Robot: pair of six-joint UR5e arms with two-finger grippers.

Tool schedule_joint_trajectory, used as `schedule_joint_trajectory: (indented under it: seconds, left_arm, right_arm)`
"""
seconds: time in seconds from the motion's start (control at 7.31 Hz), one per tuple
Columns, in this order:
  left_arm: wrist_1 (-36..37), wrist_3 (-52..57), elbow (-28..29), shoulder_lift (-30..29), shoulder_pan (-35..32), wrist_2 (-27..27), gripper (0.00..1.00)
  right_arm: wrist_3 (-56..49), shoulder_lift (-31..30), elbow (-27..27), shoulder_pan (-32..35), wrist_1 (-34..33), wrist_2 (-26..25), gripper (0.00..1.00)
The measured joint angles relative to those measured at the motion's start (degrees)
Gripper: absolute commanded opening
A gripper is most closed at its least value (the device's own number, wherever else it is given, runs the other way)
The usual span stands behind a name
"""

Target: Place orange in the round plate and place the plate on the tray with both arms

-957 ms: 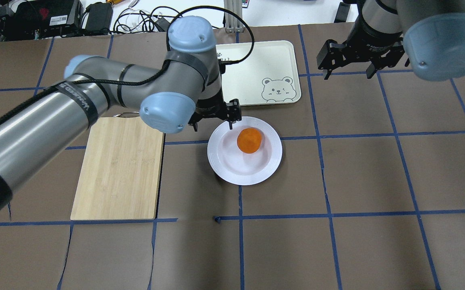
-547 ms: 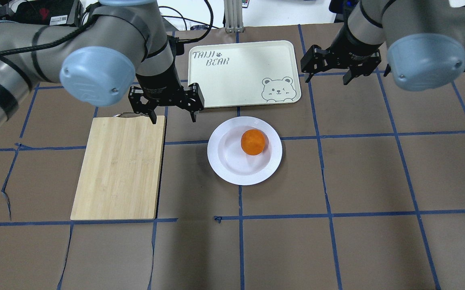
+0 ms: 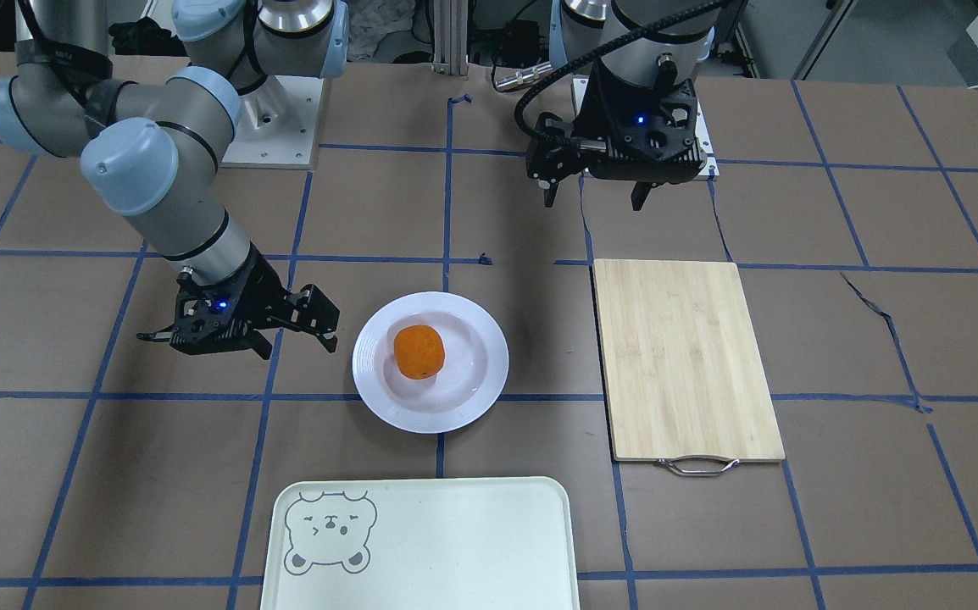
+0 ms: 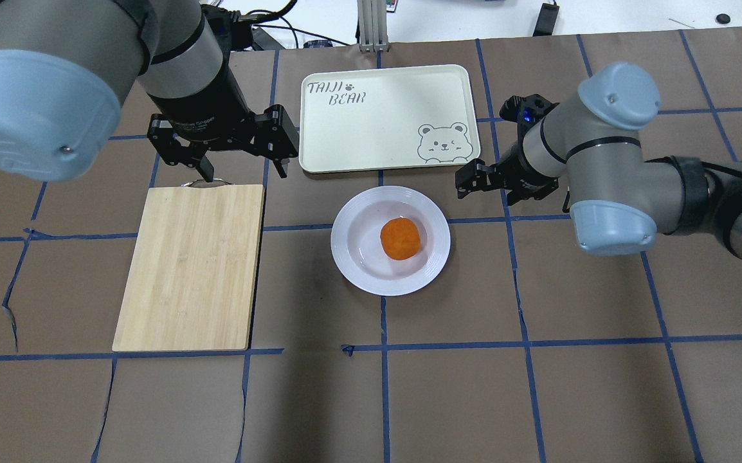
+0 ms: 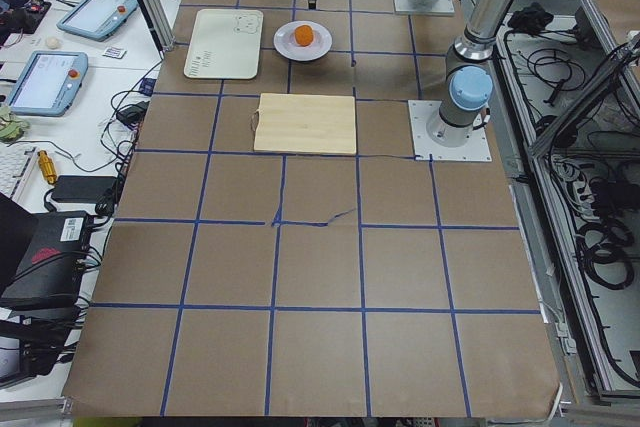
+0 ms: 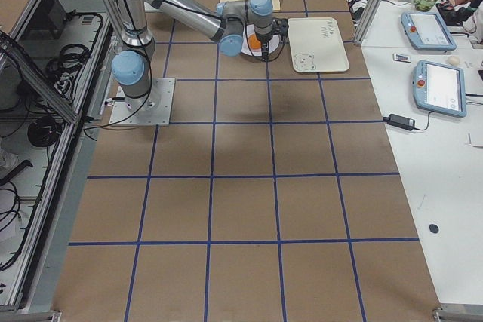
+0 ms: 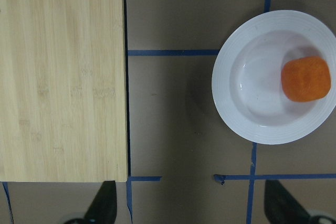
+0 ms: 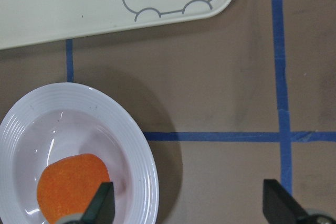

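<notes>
The orange (image 4: 400,238) (image 3: 419,352) lies in the sunken centre of the white round plate (image 4: 352,257) (image 3: 489,373), which stands on the table just in front of the cream tray (image 4: 377,128) (image 3: 455,542). My left gripper (image 4: 245,173) (image 3: 593,203) hangs open and empty above the gap between the cutting board and the plate. My right gripper (image 4: 488,193) (image 3: 239,341) is open and empty beside the plate's right rim. In the right wrist view one fingertip (image 8: 102,203) overlaps the plate (image 8: 131,129) next to the orange (image 8: 73,187).
A bamboo cutting board (image 4: 191,270) (image 7: 63,87) with a metal handle lies left of the plate. The tray holds nothing and carries a bear face (image 4: 447,143) at its near right corner. Brown paper with blue tape lines covers the table.
My left gripper has risen away from the plate and to the left. My right arm has swung down toward the plate's right side. The orange rolled a little.
</notes>
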Motion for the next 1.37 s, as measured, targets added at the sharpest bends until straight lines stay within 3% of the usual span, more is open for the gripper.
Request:
schedule_joint_trajectory:
  seconds: [0.55,1.09,1.37]
  left_arm:
    - [-7.0,6.7,3.9,0.6,4.0,3.0,1.00]
    - [-6.5,14.2,2.6,1.5,9.2,3.6,1.00]
    - [-3.3,12.4,1.4,1.8,9.8,3.4,1.00]
  right_arm:
    - [1.6,5.5,2.5,0.1,-3.2,10.7,1.00]
    - [1.5,8.8,5.0,0.5,-7.2,11.4,1.00]
    - [1.6,9.9,5.2,1.2,-7.5,11.5,1.00]
